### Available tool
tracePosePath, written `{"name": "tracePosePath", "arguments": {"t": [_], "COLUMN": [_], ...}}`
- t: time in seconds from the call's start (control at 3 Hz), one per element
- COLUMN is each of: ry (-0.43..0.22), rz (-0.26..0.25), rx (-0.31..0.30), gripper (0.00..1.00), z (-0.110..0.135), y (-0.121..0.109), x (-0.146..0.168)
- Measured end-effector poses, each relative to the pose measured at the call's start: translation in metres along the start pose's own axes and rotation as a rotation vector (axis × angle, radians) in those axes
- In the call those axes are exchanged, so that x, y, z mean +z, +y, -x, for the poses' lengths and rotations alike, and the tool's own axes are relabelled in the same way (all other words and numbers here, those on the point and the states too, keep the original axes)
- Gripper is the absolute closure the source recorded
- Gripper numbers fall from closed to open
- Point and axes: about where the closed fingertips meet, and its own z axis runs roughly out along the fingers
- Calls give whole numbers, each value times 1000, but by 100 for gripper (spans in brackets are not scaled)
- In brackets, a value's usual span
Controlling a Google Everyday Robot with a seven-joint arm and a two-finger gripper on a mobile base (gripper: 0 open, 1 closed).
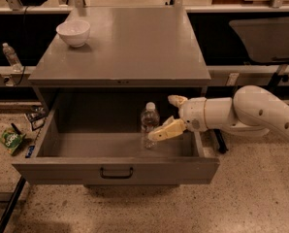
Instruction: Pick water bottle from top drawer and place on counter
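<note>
The water bottle, clear with a white cap, stands upright in the right middle of the open top drawer. My gripper is inside the drawer just right of the bottle, open. Its tan near finger reaches to the bottle's lower side, and the far finger sits behind and to the right. The bottle stands on the drawer floor, not gripped. The grey counter lies above the drawer.
A white bowl stands on the counter's back left corner. A small clear bottle stands on the ledge at far left. A green packet lies on the floor to the left. The drawer's right wall runs under my wrist.
</note>
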Motion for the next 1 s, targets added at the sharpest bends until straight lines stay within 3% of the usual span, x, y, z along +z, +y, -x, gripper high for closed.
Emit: {"name": "tracePosePath", "arguments": {"t": [0.33,0.67,1.0], "ry": [0,-8,-40], "rz": [-22,-19,-27], "rx": [-18,-24,-47], "gripper": [0,16,40], "z": [-11,-20,-17], "y": [-4,-4,-7], "x": [16,34,49]}}
